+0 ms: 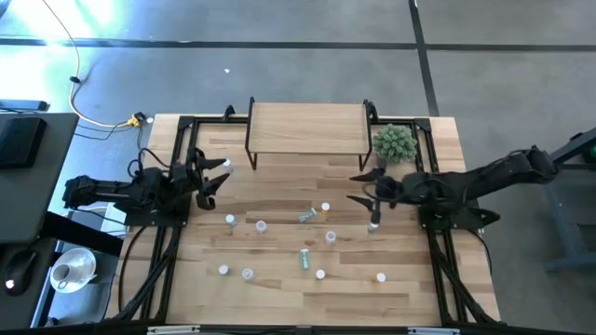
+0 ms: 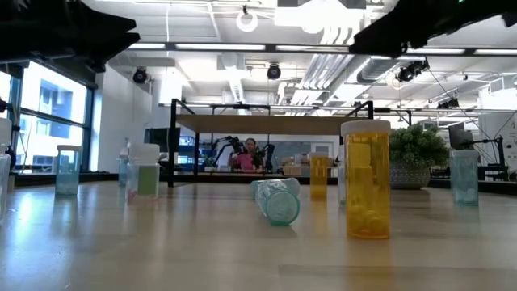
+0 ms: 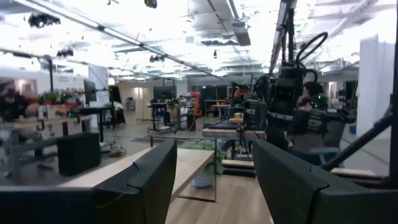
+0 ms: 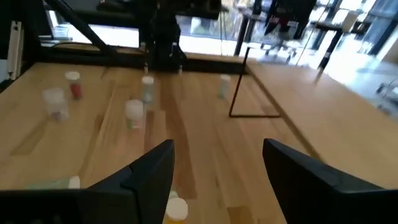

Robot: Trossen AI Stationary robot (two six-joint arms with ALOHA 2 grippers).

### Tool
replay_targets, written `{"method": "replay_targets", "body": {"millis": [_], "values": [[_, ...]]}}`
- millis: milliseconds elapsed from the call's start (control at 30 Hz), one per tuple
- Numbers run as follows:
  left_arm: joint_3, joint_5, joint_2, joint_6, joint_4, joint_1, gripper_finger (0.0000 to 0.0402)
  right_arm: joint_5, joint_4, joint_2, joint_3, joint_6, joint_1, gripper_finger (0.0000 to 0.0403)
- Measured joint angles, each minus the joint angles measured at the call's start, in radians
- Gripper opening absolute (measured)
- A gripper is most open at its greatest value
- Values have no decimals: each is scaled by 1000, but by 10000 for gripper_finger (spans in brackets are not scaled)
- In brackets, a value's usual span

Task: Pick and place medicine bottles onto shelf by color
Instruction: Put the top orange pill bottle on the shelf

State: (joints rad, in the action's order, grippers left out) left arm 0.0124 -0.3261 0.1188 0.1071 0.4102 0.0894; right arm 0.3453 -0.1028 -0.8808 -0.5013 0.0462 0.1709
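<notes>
Right gripper spread above a bottle.
We see it near the shelf; left gripper looks spread, empty.

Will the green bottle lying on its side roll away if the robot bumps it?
Probably. The green bottle lies on its round side, so a nudge likely rolls it. It looks small and hollow, so probably light. Standing ones like the orange bottle might tip instead.

Bright overhead lighting, floor glare, blurred wrist views
</notes>
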Motion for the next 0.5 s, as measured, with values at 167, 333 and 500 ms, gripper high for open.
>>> {"method": "replay_targets", "body": {"millis": [167,333,500], "values": [[0,0,0,-25,-28,2,200,-127,2,-101,-3,-31,-63,236],[0,0,0,-26,-51,2,200,-202,-4,-182,-3,-25,-97,236],[0,1,0,-29,-51,2,200,-277,-82,-251,-3,-40,-132,236]]}}
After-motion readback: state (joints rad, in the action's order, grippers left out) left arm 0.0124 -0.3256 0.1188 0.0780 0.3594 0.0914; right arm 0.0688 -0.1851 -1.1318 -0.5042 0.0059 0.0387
